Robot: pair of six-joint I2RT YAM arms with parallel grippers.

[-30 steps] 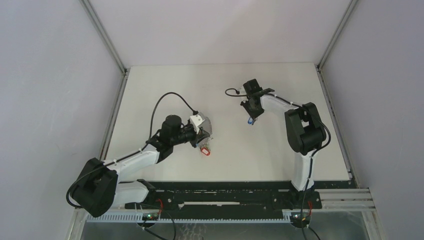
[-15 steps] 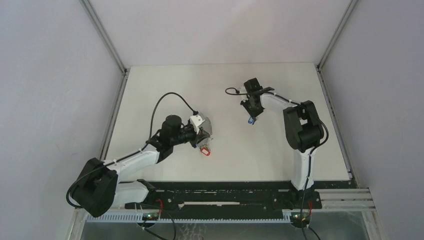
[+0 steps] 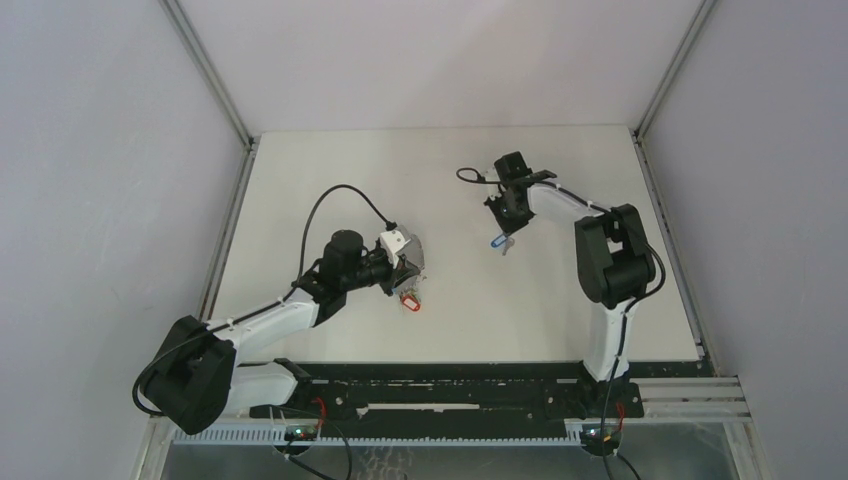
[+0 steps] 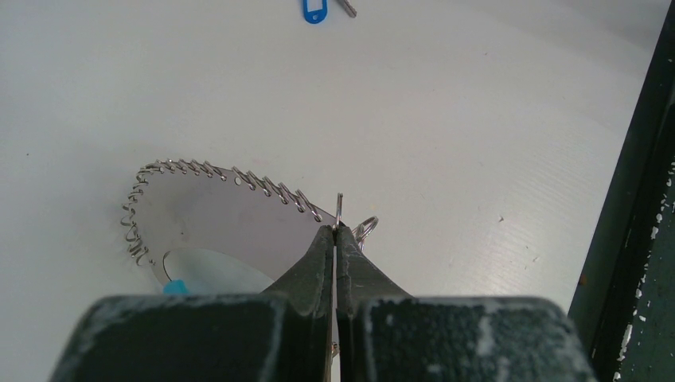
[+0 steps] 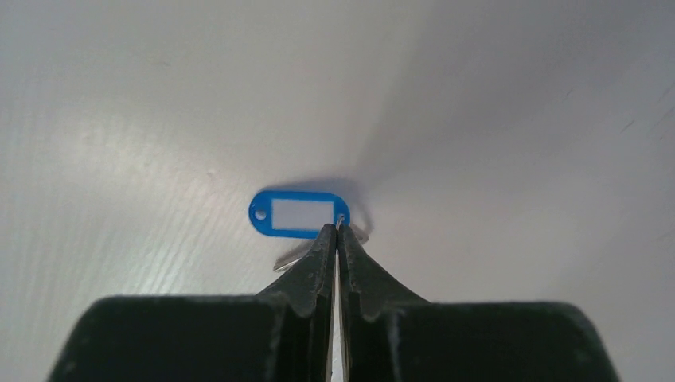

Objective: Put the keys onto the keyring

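- The right pincer is closed on the little ring at the end of the blue-headed key, which lies on or just above the surface, well apart from the keyring.
- The left pincer is clamped on the keyring's wire, a short wire end poking past its tips.
- To do this well, the right arm should lift the key gently (so thin a grip could slip), carry it across, and line its ring up with that wire end before threading.
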